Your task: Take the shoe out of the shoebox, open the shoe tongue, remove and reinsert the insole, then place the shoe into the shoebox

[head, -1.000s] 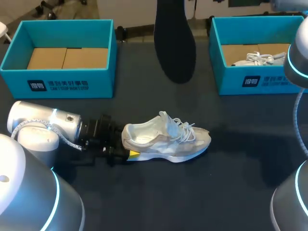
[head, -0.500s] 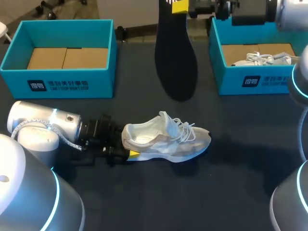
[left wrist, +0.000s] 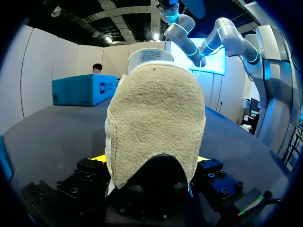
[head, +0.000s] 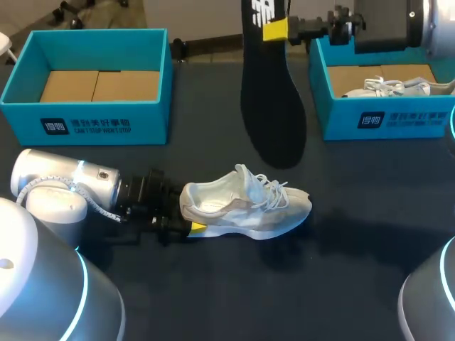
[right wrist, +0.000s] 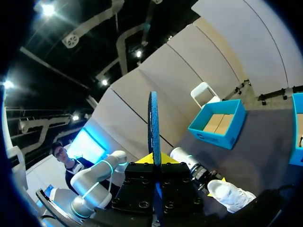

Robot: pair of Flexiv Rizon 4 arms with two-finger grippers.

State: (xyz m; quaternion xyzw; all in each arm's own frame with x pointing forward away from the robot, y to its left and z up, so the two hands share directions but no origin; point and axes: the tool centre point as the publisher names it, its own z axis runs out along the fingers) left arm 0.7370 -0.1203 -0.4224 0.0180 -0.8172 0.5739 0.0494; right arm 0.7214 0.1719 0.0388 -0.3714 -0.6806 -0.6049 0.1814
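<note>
Gripping shoe [head: 245,206] heel: left end effector [head: 188,213] | clamping insole [head: 270,106]: right end effector [head: 276,30]

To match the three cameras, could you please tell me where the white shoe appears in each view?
Head view: shoe lying mid-table, toe rightward.
Left wrist view: shoe heel-on between the fingers of the left gripper.
Right wrist view: shoe small, down ahead of the right gripper.
Shared landmark: the left gripper clamped on the heel.

We see a white and cream shoe [head: 245,202] with a beige suede heel on a dark table [head: 213,298]. The insole [head: 270,106] is black with white marks, and our right gripper [head: 277,30] has yellow tips. The left shoebox [head: 149,117] and right shoebox [head: 419,121] are teal, floored in brown cardboard.
</note>
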